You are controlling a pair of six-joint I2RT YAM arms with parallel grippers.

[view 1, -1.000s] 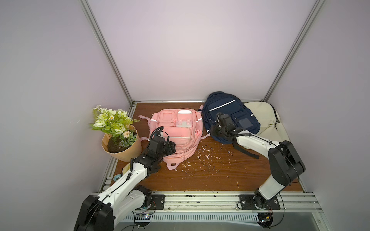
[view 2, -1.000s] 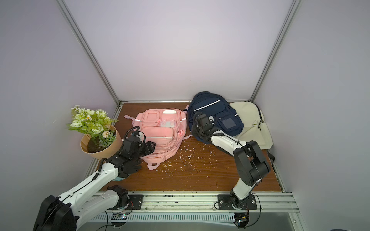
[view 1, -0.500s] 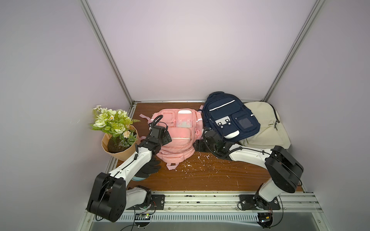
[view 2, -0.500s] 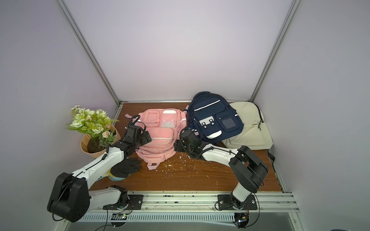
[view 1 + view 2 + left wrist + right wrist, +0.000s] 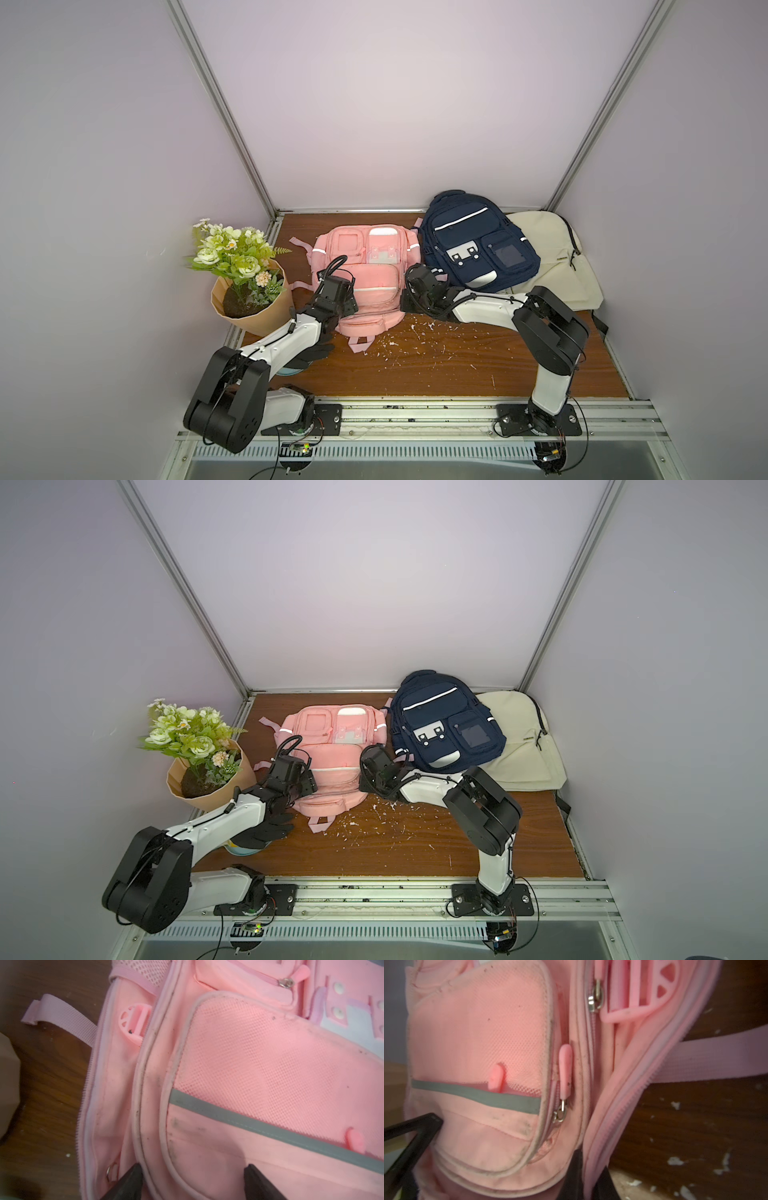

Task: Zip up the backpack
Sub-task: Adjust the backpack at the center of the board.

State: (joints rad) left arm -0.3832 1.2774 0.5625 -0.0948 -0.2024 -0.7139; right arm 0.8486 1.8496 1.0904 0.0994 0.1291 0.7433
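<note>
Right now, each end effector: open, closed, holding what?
Left end effector: open, astride a pocket edge of the pink backpack.
Right end effector: closed on its zipper edge.

Left gripper (image 5: pixel 192 1167) jaws apart; right gripper (image 5: pixel 589 1162) jaws closed; arms reaching forward.

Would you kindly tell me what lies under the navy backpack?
A cream backpack pokes out from beneath the navy backpack; the covered part and anything else underneath is hidden.

My left arm (image 5: pixel 286 338) and right arm (image 5: pixel 490 309) have white shells, black joints; a black cable (image 5: pixel 332 262) loops by the left gripper (image 5: pixel 192 1169).
</note>
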